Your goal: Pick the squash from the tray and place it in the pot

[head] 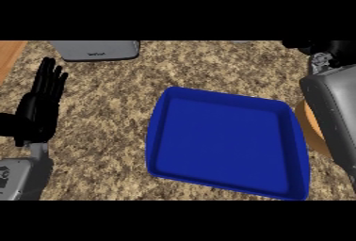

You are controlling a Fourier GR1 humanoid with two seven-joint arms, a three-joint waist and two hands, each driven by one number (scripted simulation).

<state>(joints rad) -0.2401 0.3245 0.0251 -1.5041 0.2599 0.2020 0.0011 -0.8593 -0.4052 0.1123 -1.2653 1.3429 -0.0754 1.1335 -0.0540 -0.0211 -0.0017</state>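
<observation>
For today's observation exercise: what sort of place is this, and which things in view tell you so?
Probably a kitchen counter: a speckled stone-like worktop, a blue tray lying on it, and a grey appliance at the far edge.

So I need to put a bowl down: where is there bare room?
Bare counter lies between the resting left hand and the blue tray, and between the tray and the grey appliance. The right forearm crowds the right edge.
</observation>
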